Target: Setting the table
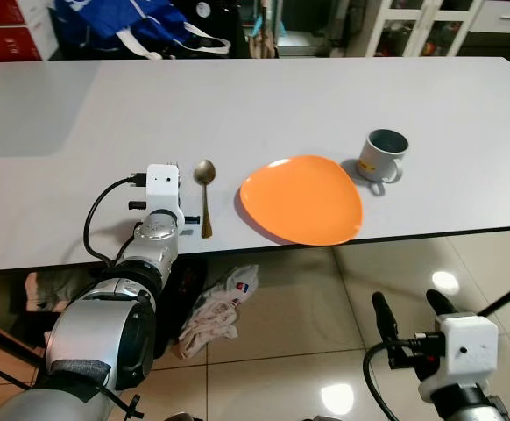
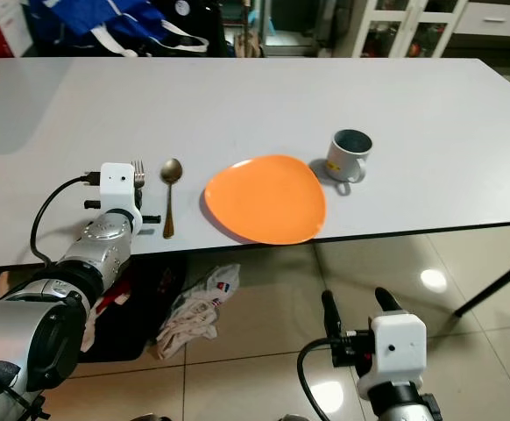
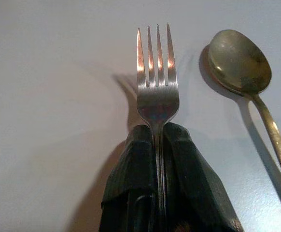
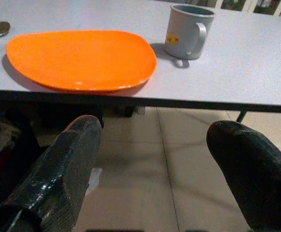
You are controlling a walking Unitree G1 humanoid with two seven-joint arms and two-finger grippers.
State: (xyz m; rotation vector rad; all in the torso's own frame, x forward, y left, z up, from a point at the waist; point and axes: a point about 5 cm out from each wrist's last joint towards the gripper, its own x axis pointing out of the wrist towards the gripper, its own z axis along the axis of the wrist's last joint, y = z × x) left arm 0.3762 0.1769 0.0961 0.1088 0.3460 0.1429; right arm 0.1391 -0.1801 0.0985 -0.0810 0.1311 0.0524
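My left gripper (image 3: 156,131) is shut on a silver fork (image 3: 156,92). The fork is held just above the grey table (image 1: 237,96) near its front edge, tines pointing away from me. Just right of the fork lies a brass-coloured spoon (image 1: 204,191), bowl end far. Further right sits an orange plate (image 1: 301,198), and past it a grey mug (image 1: 384,154) with its handle towards me. My right gripper (image 1: 408,309) hangs open and empty in front of the table's front edge, over the floor, facing the plate (image 4: 80,58) and the mug (image 4: 189,30).
A crumpled cloth and plastic bag (image 1: 223,303) lie on the tiled floor under the table. A blue bag (image 1: 137,22) and dark items stand beyond the table's far edge, with a white cabinet (image 1: 430,26) at the back right.
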